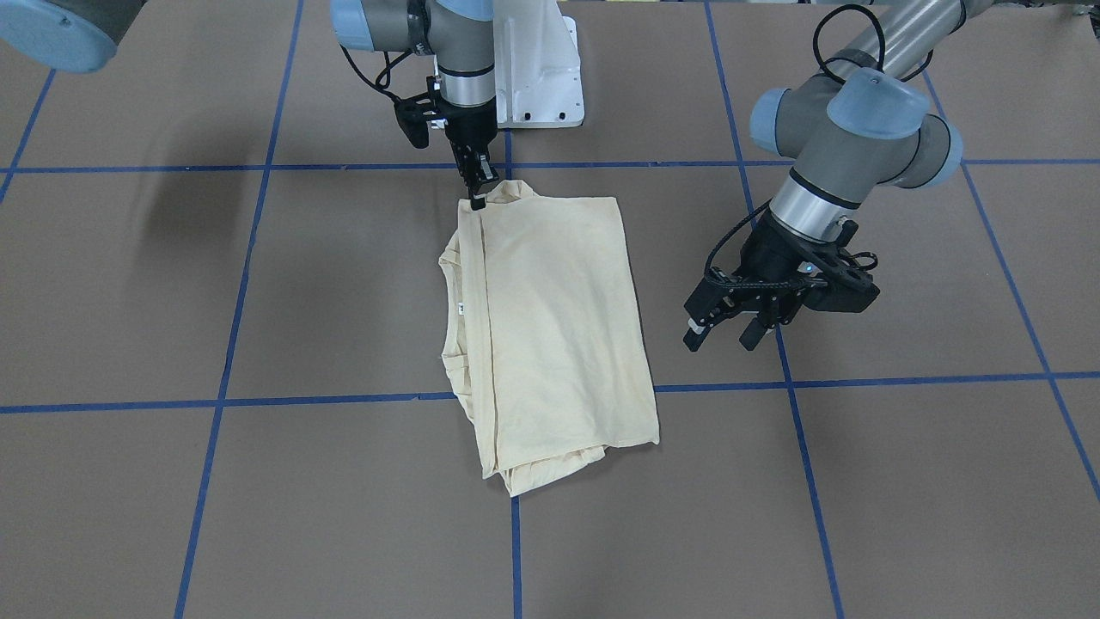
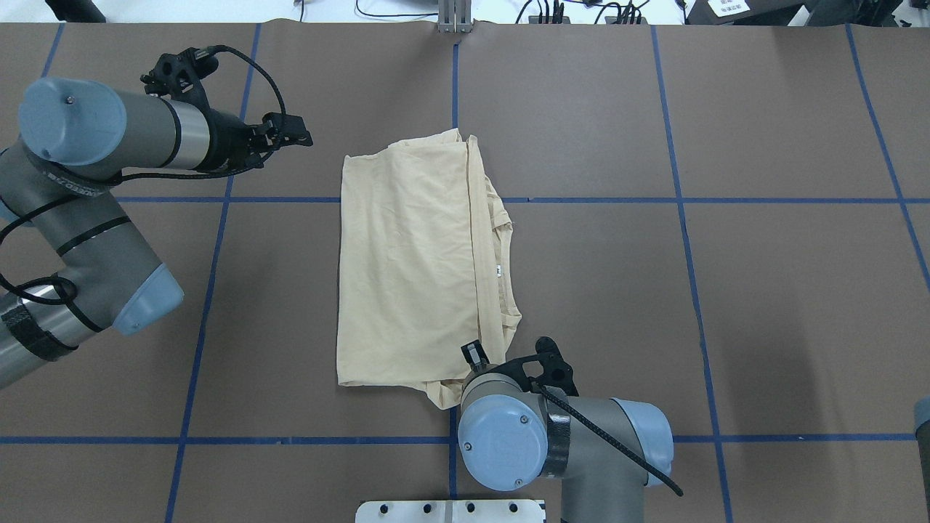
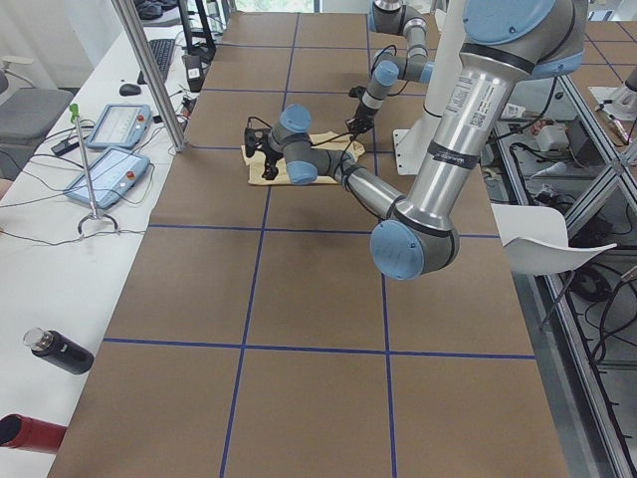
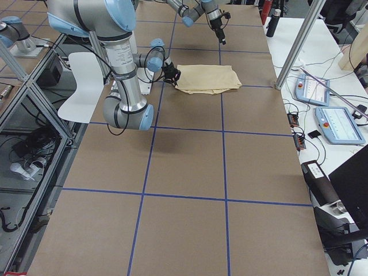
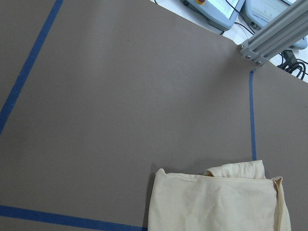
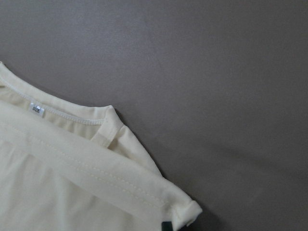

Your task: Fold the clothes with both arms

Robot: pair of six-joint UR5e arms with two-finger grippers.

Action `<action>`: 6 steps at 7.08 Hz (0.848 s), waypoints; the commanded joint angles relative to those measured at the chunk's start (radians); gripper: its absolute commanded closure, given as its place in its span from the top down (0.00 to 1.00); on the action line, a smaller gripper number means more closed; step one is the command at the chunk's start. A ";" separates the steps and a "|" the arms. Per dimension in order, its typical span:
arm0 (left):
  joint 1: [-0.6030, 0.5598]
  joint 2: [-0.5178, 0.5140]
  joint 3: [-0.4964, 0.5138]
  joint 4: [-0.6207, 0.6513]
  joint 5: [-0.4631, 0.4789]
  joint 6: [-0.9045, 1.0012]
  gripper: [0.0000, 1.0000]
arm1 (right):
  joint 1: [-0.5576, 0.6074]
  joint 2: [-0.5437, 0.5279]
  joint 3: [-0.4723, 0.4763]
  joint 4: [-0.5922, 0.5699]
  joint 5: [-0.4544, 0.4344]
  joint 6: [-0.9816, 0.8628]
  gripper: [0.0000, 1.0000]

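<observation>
Seeing the pale cream-yellow shirt lying folded into a long rectangle near the middle of the brown table, flat and crossing two blue tape lines. Finding its neckline turned toward the right side, with the small white neck tag showing just inside it, and some loose layers sticking out at the far end.

Finding the right gripper pointing straight down at the near right corner of the shirt, fingers drawn narrow and pinching the fabric edge there, the corner bunching up slightly. Seeing the right arm coming down just in front of the white pedestal base.

Finding the left gripper hanging over bare table to the left of the shirt, toward its far part, apart from the cloth, fingers spread wide and holding nothing. Seeing the left arm reaching in from the near left, bending at its blue-capped joints. Catching, through the left wrist camera, the far left corner of the shirt and brown table with blue tape lines around it.
</observation>
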 commanded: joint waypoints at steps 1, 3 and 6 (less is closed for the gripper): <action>0.000 -0.001 0.000 0.001 0.000 -0.003 1.00 | 0.003 0.003 0.010 -0.008 0.002 0.000 0.00; 0.018 -0.007 -0.012 -0.001 0.020 -0.134 1.00 | 0.004 -0.021 0.048 -0.057 0.023 -0.006 0.00; 0.167 0.001 -0.144 0.013 0.074 -0.333 1.00 | 0.000 -0.048 0.094 -0.100 0.041 -0.014 0.00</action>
